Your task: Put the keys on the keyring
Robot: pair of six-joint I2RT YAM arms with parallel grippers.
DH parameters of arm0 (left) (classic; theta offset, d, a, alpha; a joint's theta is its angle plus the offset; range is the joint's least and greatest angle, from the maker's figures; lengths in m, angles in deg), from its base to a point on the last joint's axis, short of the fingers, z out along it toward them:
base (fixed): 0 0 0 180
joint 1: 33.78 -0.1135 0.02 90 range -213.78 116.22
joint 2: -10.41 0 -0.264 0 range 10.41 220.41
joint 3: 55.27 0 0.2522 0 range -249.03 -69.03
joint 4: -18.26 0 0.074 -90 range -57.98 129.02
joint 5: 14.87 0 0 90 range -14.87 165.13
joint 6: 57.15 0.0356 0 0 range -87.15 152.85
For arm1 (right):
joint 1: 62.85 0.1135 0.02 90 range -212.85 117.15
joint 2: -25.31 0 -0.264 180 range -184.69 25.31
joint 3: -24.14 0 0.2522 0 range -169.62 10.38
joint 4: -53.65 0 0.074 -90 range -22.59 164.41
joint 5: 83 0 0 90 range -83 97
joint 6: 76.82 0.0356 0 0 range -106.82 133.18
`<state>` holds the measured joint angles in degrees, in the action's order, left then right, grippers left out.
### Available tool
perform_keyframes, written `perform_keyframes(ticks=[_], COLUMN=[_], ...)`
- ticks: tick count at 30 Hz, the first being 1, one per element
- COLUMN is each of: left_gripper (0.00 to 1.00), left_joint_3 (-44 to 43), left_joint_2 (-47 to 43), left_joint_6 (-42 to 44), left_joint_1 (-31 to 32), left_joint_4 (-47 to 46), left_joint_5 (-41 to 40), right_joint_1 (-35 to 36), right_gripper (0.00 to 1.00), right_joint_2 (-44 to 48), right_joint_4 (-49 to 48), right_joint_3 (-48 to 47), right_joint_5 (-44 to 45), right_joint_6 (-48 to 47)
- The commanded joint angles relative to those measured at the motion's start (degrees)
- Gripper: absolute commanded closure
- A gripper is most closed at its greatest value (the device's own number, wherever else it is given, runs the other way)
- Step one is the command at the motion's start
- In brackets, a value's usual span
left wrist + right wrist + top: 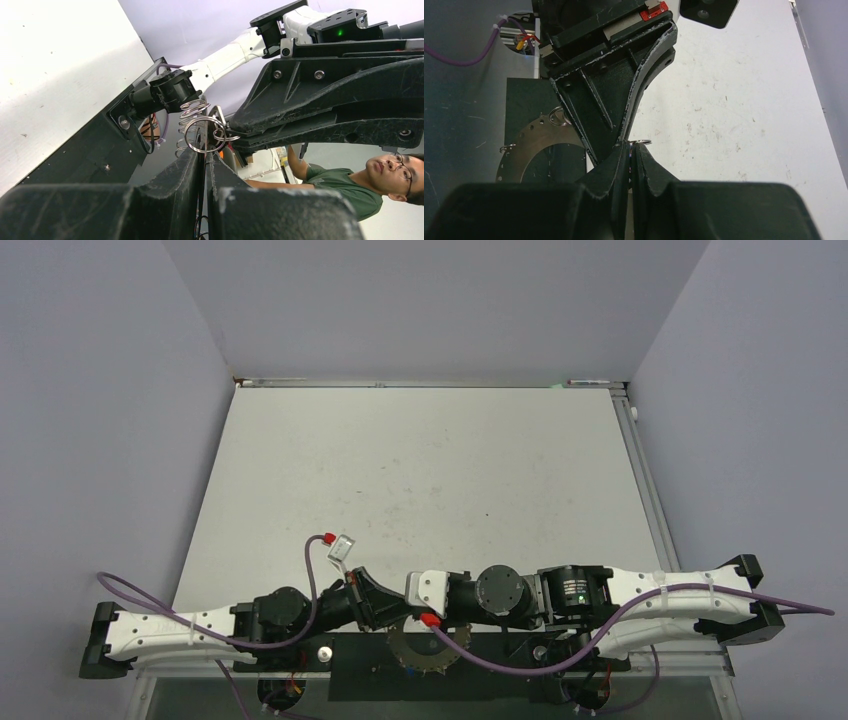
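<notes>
left fingers (pixel 182 172): pressed together, pinched wire loops (pixel 202 134) at their tips | right fingers (pixel 651 170): pressed together, met the left tips at those loops | keyring (pixel 521 142): held by left fingers above dark plate (pixel 519 100), middle of surface (pixel 734 100) near edge | keys: not discernible

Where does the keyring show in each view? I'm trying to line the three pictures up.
Top external: the keyring is at bottom centre, held above the black plate.
Left wrist: only wire loops show, at centre; the disc cannot be made out.
Right wrist: lower left, its right part hidden.
Shared landmark: the black plate.
</notes>
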<state>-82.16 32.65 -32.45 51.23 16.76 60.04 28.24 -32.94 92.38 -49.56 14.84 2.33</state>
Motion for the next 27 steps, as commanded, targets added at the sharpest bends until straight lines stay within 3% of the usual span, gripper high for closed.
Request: perform_keyframes(ticks=[1,27], left_gripper=[1.0,1.0], left_joint_3=[-2.9,-3.2], left_joint_2=[-0.8,0.3], left_joint_6=[0.6,1.4], left_joint_1=[-0.1,-0.1], left_joint_4=[-4.7,-5.2], left_joint_5=[0.1,1.6], right_joint_1=[-0.3,-0.8], right_gripper=[0.95,0.95], right_joint_2=[0.7,0.4], right_joint_4=[-0.6,-3.4], right_joint_3=[0.0,0.1], right_joint_5=[-2.4,1.7], right_joint_6=[1.1,-0.1])
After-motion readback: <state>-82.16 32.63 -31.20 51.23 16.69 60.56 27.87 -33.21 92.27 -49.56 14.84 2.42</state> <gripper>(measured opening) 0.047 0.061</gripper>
